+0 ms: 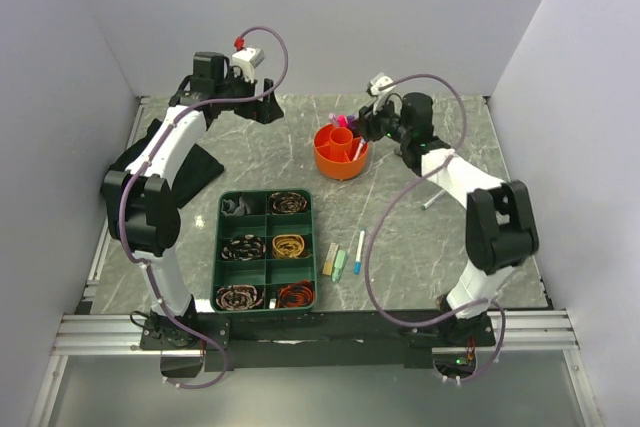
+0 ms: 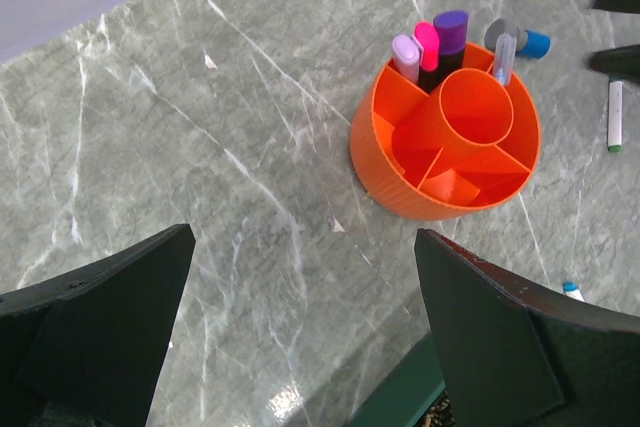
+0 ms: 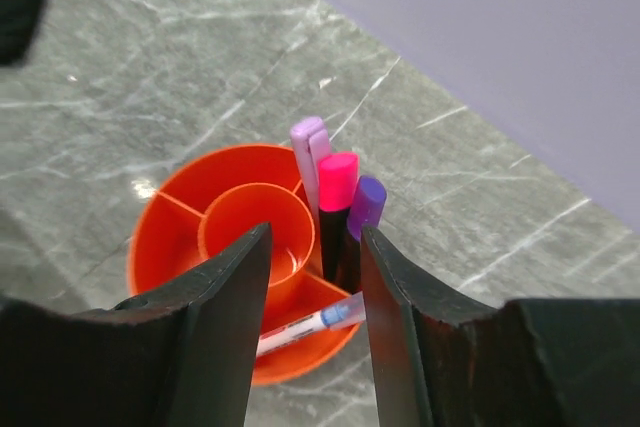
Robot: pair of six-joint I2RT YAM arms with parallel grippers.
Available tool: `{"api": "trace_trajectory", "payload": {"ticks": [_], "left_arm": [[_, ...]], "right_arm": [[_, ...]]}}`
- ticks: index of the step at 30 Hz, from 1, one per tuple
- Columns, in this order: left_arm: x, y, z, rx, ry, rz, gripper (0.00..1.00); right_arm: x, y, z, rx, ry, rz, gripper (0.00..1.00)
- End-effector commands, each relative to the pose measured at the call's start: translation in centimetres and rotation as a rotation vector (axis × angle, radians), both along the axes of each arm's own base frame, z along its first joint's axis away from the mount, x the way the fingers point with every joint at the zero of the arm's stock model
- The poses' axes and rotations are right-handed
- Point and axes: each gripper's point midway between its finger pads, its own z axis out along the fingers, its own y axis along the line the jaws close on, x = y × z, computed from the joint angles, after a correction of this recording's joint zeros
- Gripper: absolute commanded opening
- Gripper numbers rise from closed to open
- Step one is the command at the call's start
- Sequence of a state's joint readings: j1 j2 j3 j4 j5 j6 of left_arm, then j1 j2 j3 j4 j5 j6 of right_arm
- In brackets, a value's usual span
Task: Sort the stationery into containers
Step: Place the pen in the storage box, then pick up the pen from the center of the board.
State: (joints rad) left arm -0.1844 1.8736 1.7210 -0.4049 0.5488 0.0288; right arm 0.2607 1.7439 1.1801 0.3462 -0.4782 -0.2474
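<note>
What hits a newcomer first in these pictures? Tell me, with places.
The bright orange pot at the table's middle back, pink marker and purple marker standing inside. The right hand hovers just above it, jaws apart. Nearer, a dark green tray holds coiled bands.

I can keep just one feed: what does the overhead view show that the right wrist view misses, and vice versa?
Only overhead: the green tray and the loose stationery beside it. Only right wrist: the white pen's blue end. Both: the orange pot, lilac marker, pink marker and purple marker told apart, and the white pen.
</note>
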Motion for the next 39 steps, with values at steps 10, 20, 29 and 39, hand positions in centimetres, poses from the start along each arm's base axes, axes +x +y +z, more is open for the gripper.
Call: {"api": "trace_trajectory", "payload": {"ticks": [10,20,29,39], "left_arm": [[-0.1,0.4,4.5,-0.041,-0.143,0.02,0.99],[-3.7,2.0,2.4,-0.061,-0.085,0.087,0.99],[-6.4,6.0,1.8,-0.039,-0.071,0.169,1.0],[-7.6,8.5,2.0,-0.024,-0.085,0.221,1.0]], "right_arm": [[-21.6,-2.7,-4.1,-0.863,0.129,0.942,0.51],[-24.3,-1.2,-9.4,-1.217,-0.043,1.273,0.45],[-26.5,-0.2,-12.6,-1.274,-0.086,1.485,0.44],[-28.8,-0.3,-15.4,-1.312,-0.096,1.599,0.41]]}}
